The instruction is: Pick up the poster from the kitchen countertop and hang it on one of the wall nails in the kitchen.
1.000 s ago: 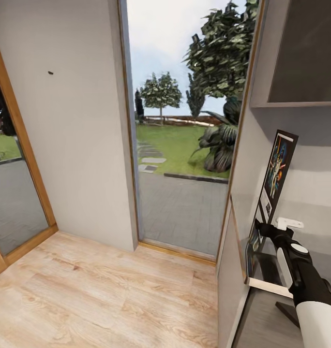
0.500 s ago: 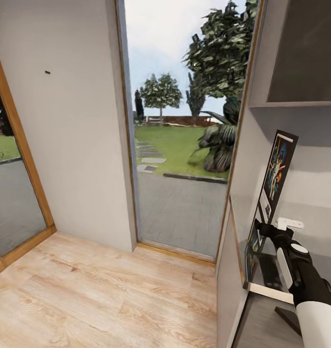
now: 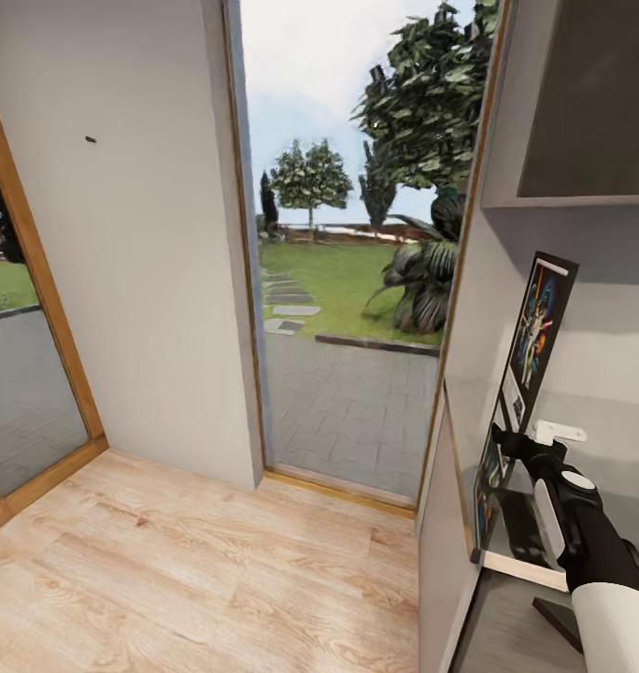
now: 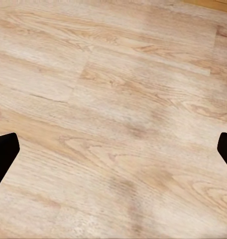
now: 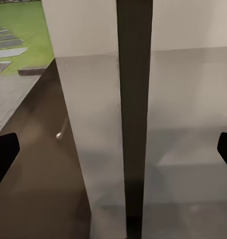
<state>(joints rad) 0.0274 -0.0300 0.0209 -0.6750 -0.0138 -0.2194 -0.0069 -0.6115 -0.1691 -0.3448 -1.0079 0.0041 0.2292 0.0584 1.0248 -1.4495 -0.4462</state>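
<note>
Apparently poster (image 3: 536, 338) stood upright on tabletop (image 3: 595, 421), edge-on between right gripper (image 3: 500, 439) fingers, spread, not yet clenched. Left gripper (image 4: 113, 149) fingers released above wood floor (image 4: 113, 99).

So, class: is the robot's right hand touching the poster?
Apart. In the right wrist view the fingertips sit wide at the edges, well clear of the poster edge between them.

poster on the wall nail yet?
No: in the head view the poster stands on the kitchen countertop, far from the wall nail.
</note>
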